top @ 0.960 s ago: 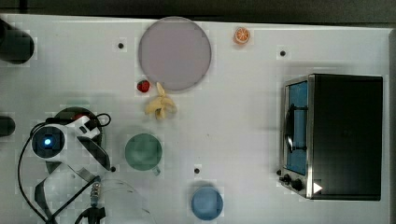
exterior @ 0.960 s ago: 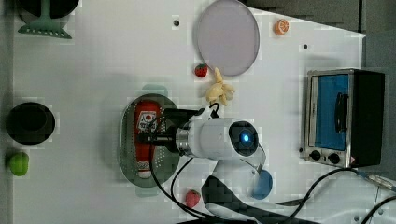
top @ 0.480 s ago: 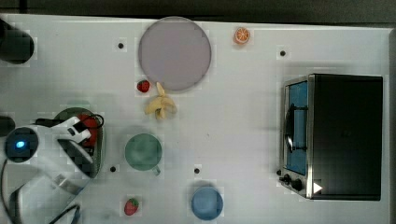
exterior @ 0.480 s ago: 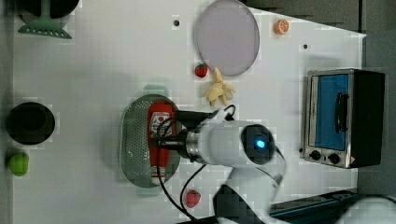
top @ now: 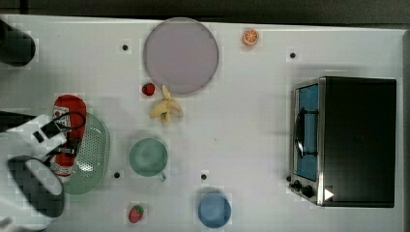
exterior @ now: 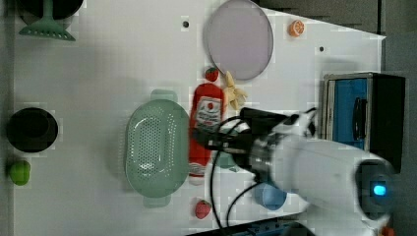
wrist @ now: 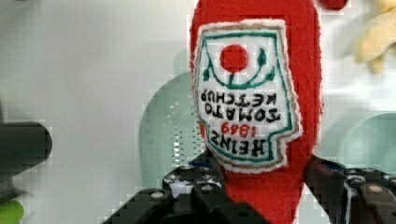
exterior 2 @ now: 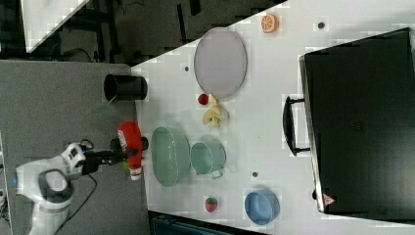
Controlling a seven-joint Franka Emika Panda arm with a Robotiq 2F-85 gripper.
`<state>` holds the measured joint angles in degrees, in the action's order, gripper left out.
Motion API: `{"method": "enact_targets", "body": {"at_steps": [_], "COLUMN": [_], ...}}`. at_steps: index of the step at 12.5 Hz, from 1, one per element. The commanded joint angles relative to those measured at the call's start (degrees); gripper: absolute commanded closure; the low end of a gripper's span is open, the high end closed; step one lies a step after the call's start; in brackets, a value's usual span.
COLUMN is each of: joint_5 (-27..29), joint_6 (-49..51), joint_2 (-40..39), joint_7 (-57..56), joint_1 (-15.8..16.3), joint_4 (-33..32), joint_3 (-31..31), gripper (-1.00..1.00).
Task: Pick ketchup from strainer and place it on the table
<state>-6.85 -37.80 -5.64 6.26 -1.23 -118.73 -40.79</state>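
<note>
My gripper (exterior: 209, 140) is squeezed around the ketchup (exterior: 205, 125). In the wrist view I see my two black fingers (wrist: 327, 179) pressing on both sides of the red bottle (wrist: 254, 100), down near its thin end, with the label facing my camera.

The ketchup is up in the air. In the right view it hangs at the middle left of the frame, over the grey floor, just beside the table (exterior 2: 274, 98) edge, with its white cap pointing down the frame. The strainer (exterior 2: 170, 156) sits on the table to the right of the bottle, and the two are apart.

In the left view my arm comes in from the lower right of the frame, big and white, and reaches toward the middle. The bottle sits just right of the strainer (exterior: 156, 150) there, with its fat red end near a strawberry (exterior: 212, 74) and a banana (exterior: 235, 93).

In the top view my arm (top: 34, 188) fills the lower left corner. The ketchup (top: 69, 113) shows along the strainer's (top: 94, 154) left side. A green cup (top: 148, 157) stands to the right of the strainer.
</note>
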Motion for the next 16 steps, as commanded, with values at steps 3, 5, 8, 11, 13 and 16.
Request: {"method": "enact_targets", "body": {"at_steps": [3, 5, 8, 11, 13, 16], "joint_5": [2.24, 2.24, 2.23, 2.24, 2.24, 2.24], "joint_6": [12.72, 14.15, 14.09, 14.07, 14.03, 11.96], "joint_2": [1.61, 2.23, 2.60, 2.49, 2.35, 2.06], "joint_7": [-16.65, -21.71, -26.82, -32.51, -35.34, -35.59], "joint_1": [-7.00, -8.60, -10.63, -11.55, -11.65, -11.69], "joint_4": [6.27, 7.31, 7.44, 6.97, 5.36, 1.19], "joint_3": [7.33, 11.44, 18.54, 25.27, 29.07, 32.70], "gripper": [-0.13, -0.13, -0.13, -0.13, -0.13, -0.13]}}
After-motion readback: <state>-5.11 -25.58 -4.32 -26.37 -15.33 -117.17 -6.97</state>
